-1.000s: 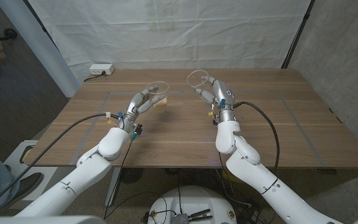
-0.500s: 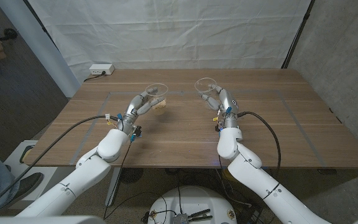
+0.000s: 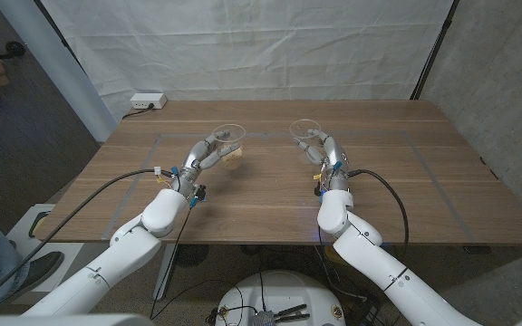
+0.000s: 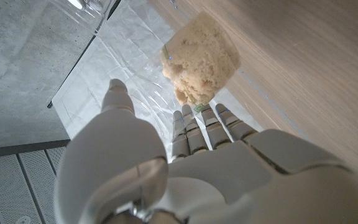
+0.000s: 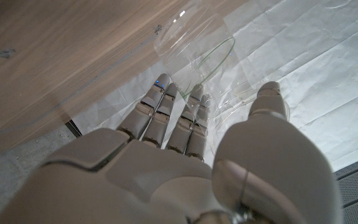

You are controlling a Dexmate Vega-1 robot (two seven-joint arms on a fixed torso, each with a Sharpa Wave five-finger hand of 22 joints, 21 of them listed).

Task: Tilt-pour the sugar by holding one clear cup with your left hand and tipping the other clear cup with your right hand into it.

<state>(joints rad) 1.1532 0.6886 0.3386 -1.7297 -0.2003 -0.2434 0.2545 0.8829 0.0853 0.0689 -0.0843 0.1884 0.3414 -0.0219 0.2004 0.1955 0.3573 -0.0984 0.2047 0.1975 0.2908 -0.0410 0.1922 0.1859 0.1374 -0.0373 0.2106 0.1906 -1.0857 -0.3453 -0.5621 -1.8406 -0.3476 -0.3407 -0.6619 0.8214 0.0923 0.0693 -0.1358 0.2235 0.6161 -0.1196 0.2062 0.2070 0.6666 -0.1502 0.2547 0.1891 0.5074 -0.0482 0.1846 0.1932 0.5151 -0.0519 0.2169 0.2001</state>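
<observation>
Left hand (image 3: 208, 150): you grasp the clear plastic cup of beige sugar (image 3: 229, 145), upright above the wooden table (image 3: 270, 199).
Right hand (image 3: 323, 149): you grasp the empty clear plastic cup (image 3: 304, 134), rim up.
Room: open tabletop between cups.

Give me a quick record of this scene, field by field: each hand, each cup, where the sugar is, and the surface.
left hand: holds the cup with sugar, upright above the table
sugar: light brown clump in the left hand's cup
right hand: holds the empty clear cup, upright
gap: the two cups stand apart
surface: wooden table
behind table: white backdrop sheet
</observation>
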